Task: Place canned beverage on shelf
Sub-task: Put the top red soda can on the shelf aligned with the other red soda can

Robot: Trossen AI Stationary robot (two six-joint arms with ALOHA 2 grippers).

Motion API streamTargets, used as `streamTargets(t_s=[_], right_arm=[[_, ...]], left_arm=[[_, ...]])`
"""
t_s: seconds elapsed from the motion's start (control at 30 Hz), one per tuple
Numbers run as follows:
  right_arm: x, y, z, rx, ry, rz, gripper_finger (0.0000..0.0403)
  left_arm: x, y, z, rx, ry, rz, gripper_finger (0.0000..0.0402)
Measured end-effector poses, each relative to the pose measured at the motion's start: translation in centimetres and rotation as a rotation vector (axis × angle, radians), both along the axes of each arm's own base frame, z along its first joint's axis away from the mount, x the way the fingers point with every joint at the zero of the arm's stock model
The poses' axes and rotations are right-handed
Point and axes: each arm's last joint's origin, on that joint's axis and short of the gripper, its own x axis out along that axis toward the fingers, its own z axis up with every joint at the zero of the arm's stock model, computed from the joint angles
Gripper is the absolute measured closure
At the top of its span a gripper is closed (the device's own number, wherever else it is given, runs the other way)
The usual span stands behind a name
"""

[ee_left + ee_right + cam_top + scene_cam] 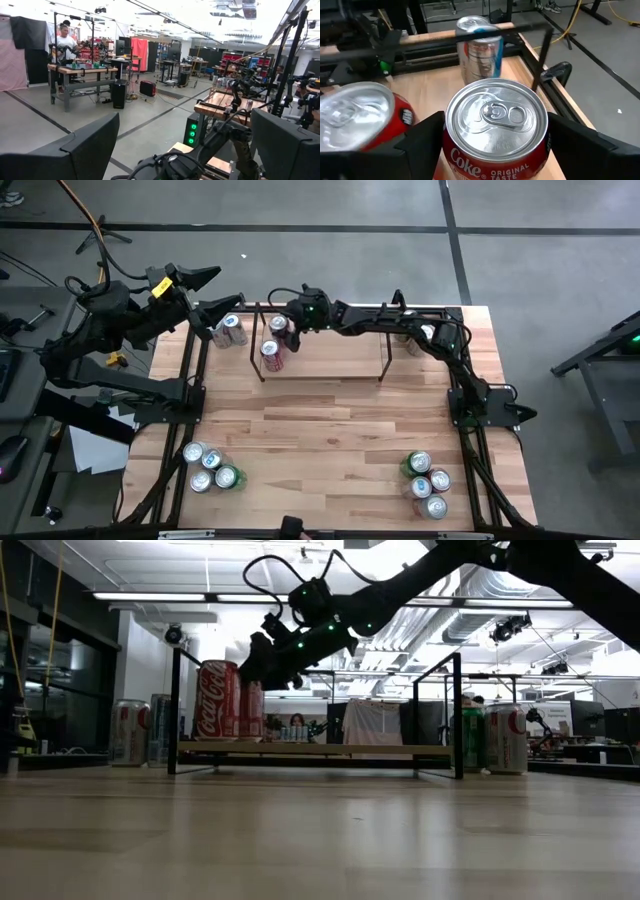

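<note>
— Where is the Coke can [495, 117]?

— Upright on the shelf [330, 358], at the shelf's left end, on the light wood base. The right arm reaches across the far side of the surface [330, 440] to it, and the right hand [262, 668] sits around the can from above.

— Does the hand have hold of it?

— I cannot tell. The hand flanks the can closely on both sides, but whether it presses on it does not show.

— Anything else on the shelf?

— A second red Coca-Cola can [271, 356] stands just beside the first one, nearer the shelf's front edge. In the low view the two stand side by side just right of the left black rod.

— And off the shelf?

— Two silver cans [228, 330] stand just outside its left end. Another pair [415, 340] stands beyond its right end, partly under the right arm. Four cans [208, 466] cluster at the near left corner of the surface, and four more [427, 482] at the near right.

— The left hand [203, 277]?

— It is spread wide and holds nothing. It hangs off the far left corner of the surface, pointing out into the room, well apart from the shelf.
</note>
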Motion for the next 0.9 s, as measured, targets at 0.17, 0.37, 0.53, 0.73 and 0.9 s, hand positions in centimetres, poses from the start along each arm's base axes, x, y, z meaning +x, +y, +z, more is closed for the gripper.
streamTargets(t_s=[0.17,0.37,0.53,0.73,0.9], right_arm=[[0.28,0.56,0.11,-0.023,-0.003,-0.034,0.0088],[0.37,1.05,-0.12,-0.029,0.027,-0.059,0.0087],[0.34,1.07,-0.14,-0.024,0.032,-0.059,0.0086],[0.35,1.06,-0.11,-0.026,0.03,-0.058,0.0086],[0.35,1.07,-0.11,-0.026,0.03,-0.056,0.0086]], left_arm=[[0.0,0.0,0.0,0.001,0.001,0.0,0.0035],[0.0,0.0,-0.01,0.001,0.002,0.0,0.0035],[0.0,0.0,-0.01,0.001,0.002,0.0,0.0035],[0.0,0.0,-0.01,0.001,0.002,0.0,0.0035],[0.0,0.0,-0.01,0.001,0.002,0.0,0.0035]])
